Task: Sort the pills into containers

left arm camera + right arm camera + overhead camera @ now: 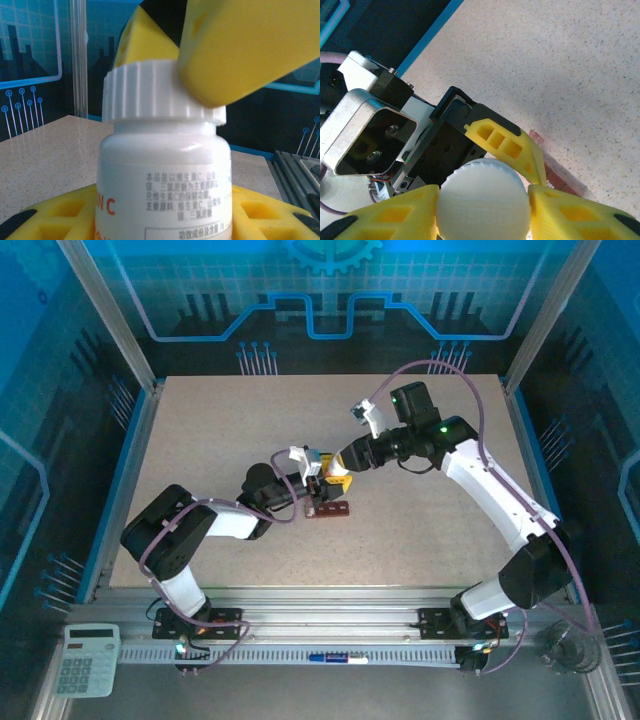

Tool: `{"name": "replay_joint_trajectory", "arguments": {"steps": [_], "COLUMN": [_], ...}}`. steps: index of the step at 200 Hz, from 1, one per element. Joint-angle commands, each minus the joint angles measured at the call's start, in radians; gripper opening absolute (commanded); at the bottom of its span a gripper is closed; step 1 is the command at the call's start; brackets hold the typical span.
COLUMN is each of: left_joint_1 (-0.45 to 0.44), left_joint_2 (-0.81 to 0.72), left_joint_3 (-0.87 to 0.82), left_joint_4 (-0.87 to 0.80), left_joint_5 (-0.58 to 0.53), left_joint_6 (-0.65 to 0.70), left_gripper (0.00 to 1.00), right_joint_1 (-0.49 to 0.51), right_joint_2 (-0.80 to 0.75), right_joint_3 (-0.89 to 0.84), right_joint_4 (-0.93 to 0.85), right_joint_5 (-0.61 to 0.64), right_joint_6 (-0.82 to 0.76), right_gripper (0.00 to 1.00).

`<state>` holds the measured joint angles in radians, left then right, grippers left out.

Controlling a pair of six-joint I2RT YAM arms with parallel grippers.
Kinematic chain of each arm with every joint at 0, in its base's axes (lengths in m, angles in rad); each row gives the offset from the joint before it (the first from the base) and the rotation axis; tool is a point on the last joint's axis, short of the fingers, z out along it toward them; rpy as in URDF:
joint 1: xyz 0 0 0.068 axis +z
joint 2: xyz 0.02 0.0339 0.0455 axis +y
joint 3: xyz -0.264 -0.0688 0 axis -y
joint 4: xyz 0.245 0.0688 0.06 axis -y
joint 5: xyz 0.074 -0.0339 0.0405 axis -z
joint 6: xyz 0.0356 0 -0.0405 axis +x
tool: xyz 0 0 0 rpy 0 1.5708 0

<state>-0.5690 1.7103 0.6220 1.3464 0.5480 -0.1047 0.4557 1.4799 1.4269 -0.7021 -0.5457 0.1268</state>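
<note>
My left gripper [316, 483] is shut on a small white bottle [165, 175] with orange print and holds it upright above the table. Its yellow fingers [47, 215] flank the bottle's body. My right gripper [482, 205] is shut on the bottle's ribbed white cap [482, 197], a yellow pad [570, 212] pressed to each side; one of its fingers [250, 45] covers the cap's [150, 92] right edge. The containers [328, 510], a dark reddish-brown strip [562, 179], lie flat on the table just beneath the bottle. The pills are hidden.
The speckled beige table [420, 540] is fenced by blue panels and aluminium posts. A calculator [85, 658] sits at the near left outside the table edge, and a pen [335, 658] lies on the front rail between the arm bases.
</note>
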Motion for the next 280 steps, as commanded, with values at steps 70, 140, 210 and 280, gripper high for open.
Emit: {"name": "replay_joint_trajectory", "arguments": {"steps": [70,140,210,280], "left_joint_1": [-0.007,-0.006,-0.007,-0.007], "left_joint_2": [-0.006,-0.001,-0.005,-0.011], "left_joint_3": [0.031,0.037,0.031,0.027], "left_joint_4": [0.054,0.054,0.054,0.054], "left_joint_5": [0.028,0.029,0.029,0.033], "left_joint_6": [-0.001,-0.003,-0.003,0.0], "left_gripper": [0.0,0.0,0.0,0.0], "right_joint_1": [0.086,0.153,0.097,0.016], "right_joint_2": [-0.027,-0.089,-0.163,-0.183], "right_joint_3": [-0.082,-0.182,-0.087,-0.092], "right_joint_4": [0.043,0.126,0.101,0.134], "right_joint_5": [0.206,0.369,0.301,0.168], "right_joint_6": [0.298,0.534,0.378,0.077], "right_gripper": [0.33,0.36,0.77,0.83]}}
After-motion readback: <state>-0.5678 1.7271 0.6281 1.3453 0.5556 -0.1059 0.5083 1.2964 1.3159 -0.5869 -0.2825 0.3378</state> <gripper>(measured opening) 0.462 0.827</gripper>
